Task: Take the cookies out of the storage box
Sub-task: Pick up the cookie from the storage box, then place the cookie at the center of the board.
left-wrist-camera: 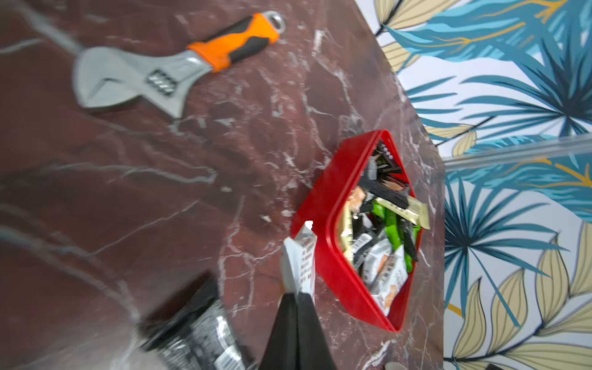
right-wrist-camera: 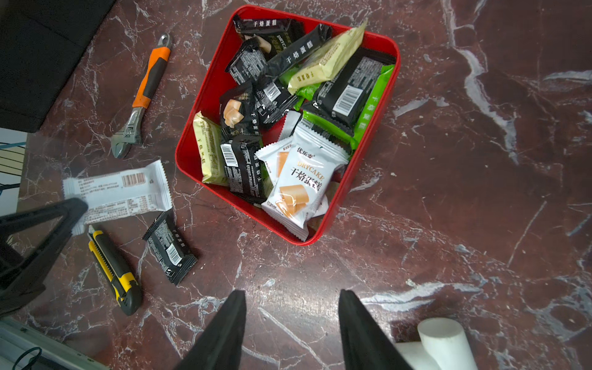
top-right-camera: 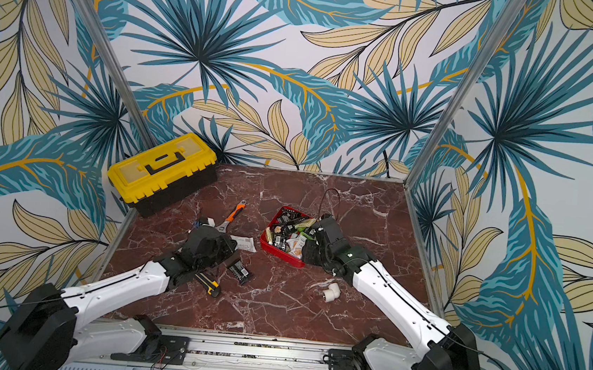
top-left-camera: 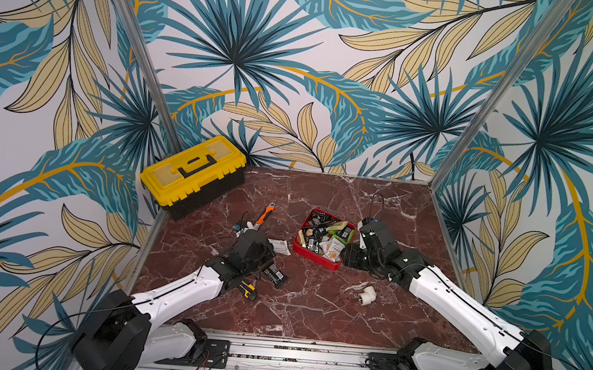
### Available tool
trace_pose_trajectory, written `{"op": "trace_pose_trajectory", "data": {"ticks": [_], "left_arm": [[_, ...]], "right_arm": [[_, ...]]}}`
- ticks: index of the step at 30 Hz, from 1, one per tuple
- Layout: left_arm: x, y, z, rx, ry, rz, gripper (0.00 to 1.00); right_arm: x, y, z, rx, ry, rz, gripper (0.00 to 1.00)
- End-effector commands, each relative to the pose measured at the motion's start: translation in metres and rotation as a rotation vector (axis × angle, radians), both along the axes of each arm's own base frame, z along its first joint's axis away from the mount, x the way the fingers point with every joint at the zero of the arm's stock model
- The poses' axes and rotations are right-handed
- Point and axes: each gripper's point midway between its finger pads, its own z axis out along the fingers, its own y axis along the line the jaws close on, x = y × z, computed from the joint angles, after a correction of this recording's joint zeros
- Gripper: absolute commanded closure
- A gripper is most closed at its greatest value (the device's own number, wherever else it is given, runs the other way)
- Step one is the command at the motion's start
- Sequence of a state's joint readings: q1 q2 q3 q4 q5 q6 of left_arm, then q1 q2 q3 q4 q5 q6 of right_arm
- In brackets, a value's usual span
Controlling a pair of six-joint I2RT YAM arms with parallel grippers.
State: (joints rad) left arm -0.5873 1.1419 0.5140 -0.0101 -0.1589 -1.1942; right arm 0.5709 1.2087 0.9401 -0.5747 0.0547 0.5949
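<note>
The right gripper [right-wrist-camera: 291, 293] hangs low over the marble table [right-wrist-camera: 464, 208] with its jaws about half apart and nothing between them, just short of the near corner of the storage box [right-wrist-camera: 185, 150], a shallow red tray. In both top views it sits just beside that corner. The cookies [top-left-camera: 323, 237] fill the tray in a loose heap. The one closest to the claw is a white orange-print packet [right-wrist-camera: 301, 179] propped over that same corner, straight ahead of the fingers. Its long axis points roughly back toward the claw, so the jaws look set to span its narrow width rather than its length. The left gripper [left-wrist-camera: 296, 296] is occupied, its jaws closed on the end of a white packet [right-wrist-camera: 118, 192] already outside the tray, near a black packet [right-wrist-camera: 169, 253] and the utility knife [right-wrist-camera: 112, 272]. Whether that white packet rests fully on the table is hard to tell. The right arm is both nearer and free, so the next pick likely falls to it.
</note>
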Motion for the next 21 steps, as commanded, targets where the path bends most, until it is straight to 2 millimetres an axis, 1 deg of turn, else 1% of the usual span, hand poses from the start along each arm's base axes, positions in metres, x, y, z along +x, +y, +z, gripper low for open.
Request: {"op": "trace_pose_trajectory", "data": {"ticks": [1, 6, 9, 10, 12, 14, 15, 17, 18, 19, 20, 21], "left_arm": [[0.006, 0.026, 0.004, -0.061, -0.066, 0.186, 1.0], [0.014, 0.035, -0.011, -0.054, -0.099, 0.255, 1.0], [0.019, 0.037, -0.022, -0.045, -0.089, 0.284, 1.0], [0.019, 0.038, -0.029, -0.044, -0.071, 0.299, 1.0], [0.018, 0.039, -0.04, -0.056, -0.051, 0.32, 0.91], [0.017, 0.037, -0.049, -0.077, -0.032, 0.328, 0.85], [0.016, 0.036, -0.053, -0.084, -0.023, 0.324, 0.8], [0.014, 0.037, -0.056, -0.089, -0.015, 0.324, 0.62], [0.013, 0.037, -0.055, -0.085, -0.021, 0.32, 0.56], [0.012, 0.04, -0.051, -0.075, -0.031, 0.319, 0.51], [0.01, 0.043, -0.047, -0.057, -0.032, 0.321, 0.48], [0.008, 0.046, -0.041, -0.031, -0.034, 0.323, 0.47]], "right_arm": [[-0.003, 0.003, -0.01, 0.013, 0.037, 0.004, 0.48], [-0.002, 0.005, -0.011, 0.023, 0.046, 0.003, 0.49], [-0.003, 0.005, -0.011, 0.024, 0.045, 0.005, 0.49], [-0.003, 0.005, -0.01, 0.022, 0.043, 0.005, 0.49], [-0.003, 0.005, -0.011, 0.018, 0.044, 0.006, 0.49], [-0.003, 0.004, -0.011, 0.015, 0.043, 0.009, 0.49], [-0.003, 0.003, -0.012, 0.01, 0.045, 0.009, 0.49], [-0.002, 0.004, -0.012, 0.002, 0.042, 0.018, 0.48], [-0.002, 0.004, -0.012, -0.007, 0.04, 0.025, 0.47], [0.0, 0.004, -0.012, -0.019, 0.038, 0.032, 0.46], [0.0, 0.006, -0.011, -0.027, 0.037, 0.053, 0.46], [0.001, 0.011, -0.009, -0.035, 0.027, 0.096, 0.46]]}}
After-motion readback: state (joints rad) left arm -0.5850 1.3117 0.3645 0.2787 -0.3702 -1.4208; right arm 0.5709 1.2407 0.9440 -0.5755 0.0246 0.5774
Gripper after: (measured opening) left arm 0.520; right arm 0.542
